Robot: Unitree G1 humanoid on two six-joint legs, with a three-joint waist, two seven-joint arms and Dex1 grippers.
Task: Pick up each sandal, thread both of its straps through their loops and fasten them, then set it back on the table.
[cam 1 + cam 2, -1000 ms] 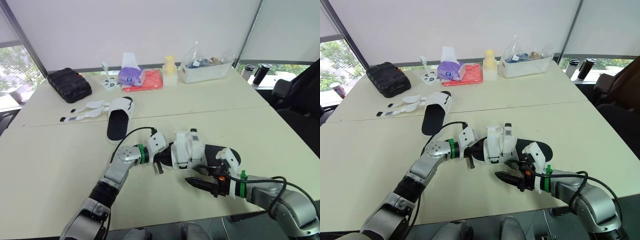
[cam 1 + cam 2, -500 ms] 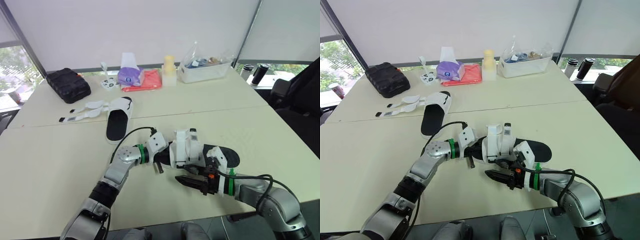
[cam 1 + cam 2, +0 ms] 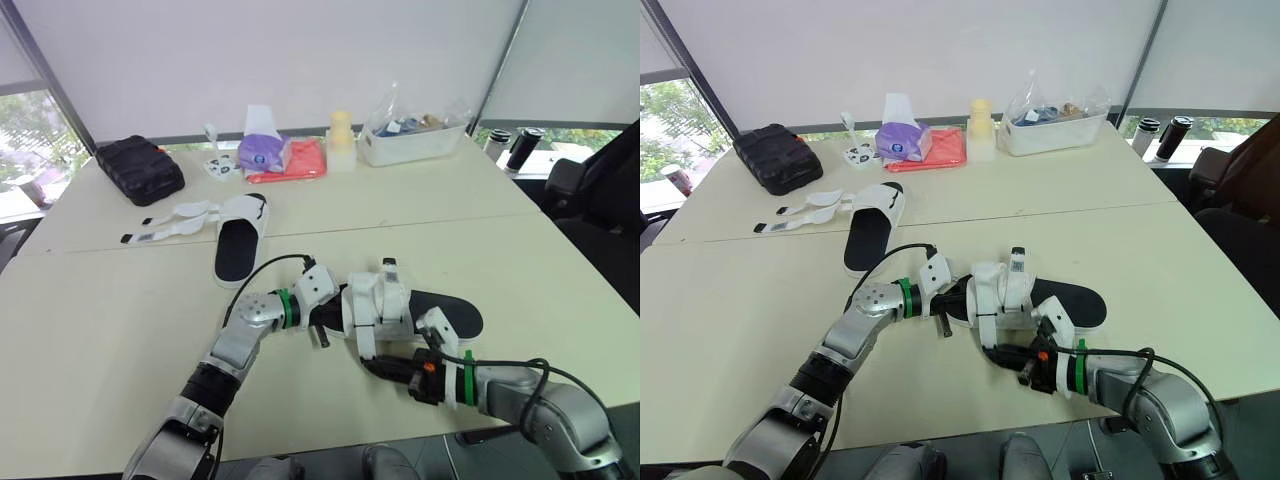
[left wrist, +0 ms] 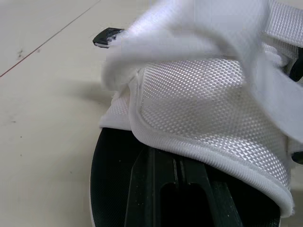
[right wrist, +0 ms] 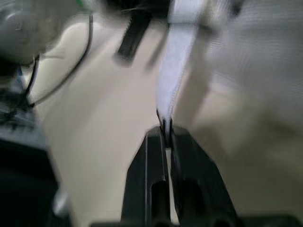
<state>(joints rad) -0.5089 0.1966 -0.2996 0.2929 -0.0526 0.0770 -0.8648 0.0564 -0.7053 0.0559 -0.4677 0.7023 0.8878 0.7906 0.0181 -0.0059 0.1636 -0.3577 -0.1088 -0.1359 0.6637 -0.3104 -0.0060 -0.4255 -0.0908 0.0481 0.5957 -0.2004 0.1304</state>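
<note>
Near sandal point(image 3: 400, 305) is down on the bench point(image 3: 100, 330), lying right between the two sets of jaws, toe toward the left ones. This looks like the middle of the first sandal's fastening. The white upper is bunched over the black sole, and one strap point(image 5: 177, 71) runs from it straight out to the right jaws. The right jaws are closed tight, fingertips point(image 5: 147, 179) pressed together with the strap's end pinched between them. Whether that strap has already gone through its loop, I can't make out. The loop itself is hidden in the folds of the upper.

The left jaws sit at the toe end, tucked under the edge of the upper and against the sole. They seem to be steadying the sandal, and they are shut.

Plenty left, by my reading. This strap has to be pulled home and pressed down, and the other strap's state is unclear. The second sandal point(image 3: 238, 240) waits well beyond the left jaws, far from the right ones. Its straps point(image 3: 170, 220) are splayed flat on the bench, plainly unfastened and not yet worked on.
</note>
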